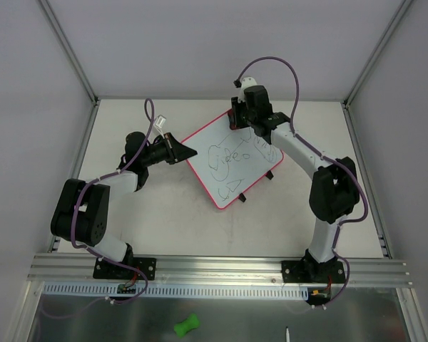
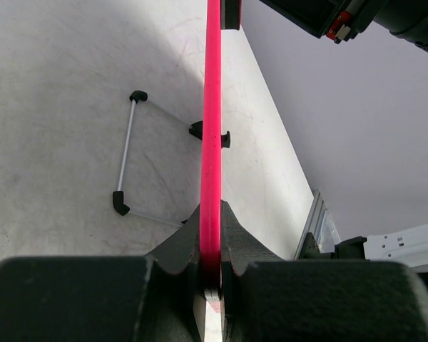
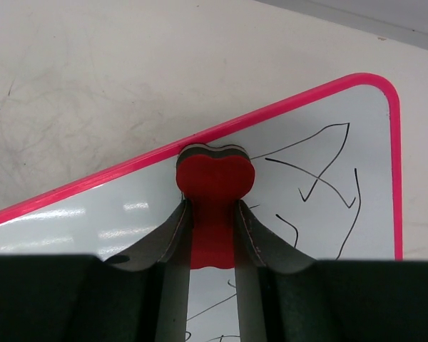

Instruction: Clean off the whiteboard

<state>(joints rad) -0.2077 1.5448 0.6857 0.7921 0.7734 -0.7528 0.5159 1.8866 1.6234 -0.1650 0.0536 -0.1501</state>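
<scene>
The whiteboard [image 1: 232, 160], white with a pink frame and black scribbles, sits propped at an angle in the middle of the table. My left gripper [image 1: 187, 152] is shut on its left corner. In the left wrist view the pink frame edge [image 2: 212, 107] runs straight up from between the closed fingers of that gripper [image 2: 211, 214]. My right gripper [image 1: 237, 118] is at the board's far edge, shut on a red bone-shaped eraser [image 3: 215, 178]. The eraser's dark underside rests on the white surface [image 3: 93, 221] just inside the pink frame, with scribbled lines [image 3: 321, 171] to its right.
The board's wire stand legs [image 2: 128, 149] with black feet rest on the table behind it. A green bone-shaped object [image 1: 187, 325] and a thin white stick [image 1: 288, 335] lie below the aluminium rail [image 1: 221, 271]. Enclosure walls ring the table.
</scene>
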